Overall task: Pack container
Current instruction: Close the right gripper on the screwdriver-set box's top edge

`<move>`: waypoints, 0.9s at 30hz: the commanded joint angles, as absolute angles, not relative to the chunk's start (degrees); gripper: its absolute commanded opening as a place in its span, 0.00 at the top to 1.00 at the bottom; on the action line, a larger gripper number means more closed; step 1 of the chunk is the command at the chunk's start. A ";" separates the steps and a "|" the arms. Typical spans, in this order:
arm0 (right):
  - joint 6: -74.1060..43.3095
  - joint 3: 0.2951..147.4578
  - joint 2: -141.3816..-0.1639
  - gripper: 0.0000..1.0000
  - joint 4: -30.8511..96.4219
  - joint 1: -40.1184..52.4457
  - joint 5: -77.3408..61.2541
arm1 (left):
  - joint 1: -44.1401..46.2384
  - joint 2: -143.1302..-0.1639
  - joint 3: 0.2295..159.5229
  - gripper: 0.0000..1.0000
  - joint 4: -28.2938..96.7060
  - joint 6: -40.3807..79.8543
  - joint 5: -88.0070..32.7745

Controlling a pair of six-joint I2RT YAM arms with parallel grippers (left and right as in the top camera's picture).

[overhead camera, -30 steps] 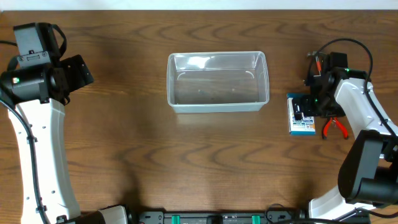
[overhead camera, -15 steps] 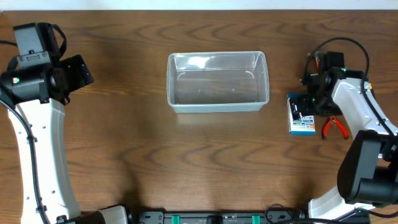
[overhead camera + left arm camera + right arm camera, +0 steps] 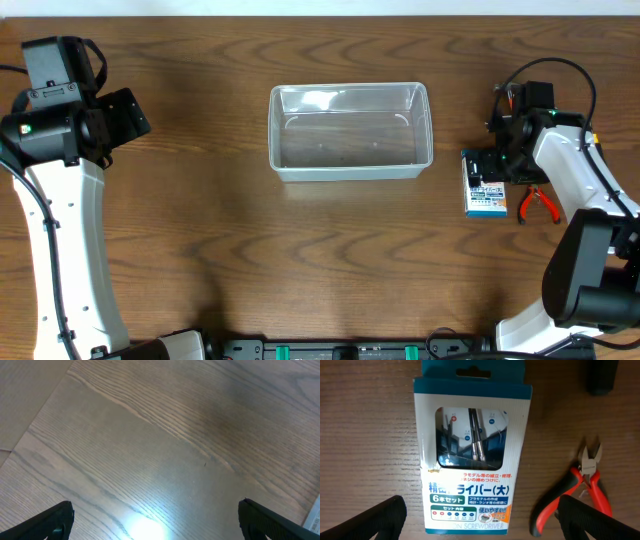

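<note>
The right gripper (image 3: 481, 510), fingers spread, hovers over a teal-and-white cardboard screwdriver box (image 3: 470, 450), well right of the clear plastic rectangular container (image 3: 348, 172) at mid-table, while the left gripper (image 3: 156, 510) hangs, fingers likewise spread, above the wooden table (image 3: 165, 435).

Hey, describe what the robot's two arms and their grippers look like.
The left arm and right arm have white links and black joints with small green lights. Black cables loop over the right one. Wrist views show blunt black fingers.

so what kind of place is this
Probably a robot test bench: a left arm and right arm at a wood-grain table, with a clear container, a boxed screwdriver set and red-handled cutters laid out.
</note>
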State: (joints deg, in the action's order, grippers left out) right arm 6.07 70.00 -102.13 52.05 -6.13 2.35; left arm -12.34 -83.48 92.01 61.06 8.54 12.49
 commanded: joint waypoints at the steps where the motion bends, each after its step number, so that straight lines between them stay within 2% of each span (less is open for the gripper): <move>1: 2.00 69.60 -104.77 0.01 52.36 -5.56 2.13 | -12.58 -83.59 92.12 0.02 61.04 7.57 13.76; 27: 1.32 69.60 -110.06 0.01 46.13 -5.52 1.93 | -12.58 -83.59 92.12 0.02 61.04 7.57 13.76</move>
State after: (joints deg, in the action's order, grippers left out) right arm 2.07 69.87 -109.54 46.63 -6.13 2.09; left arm -12.34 -83.48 92.01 61.08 8.54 12.49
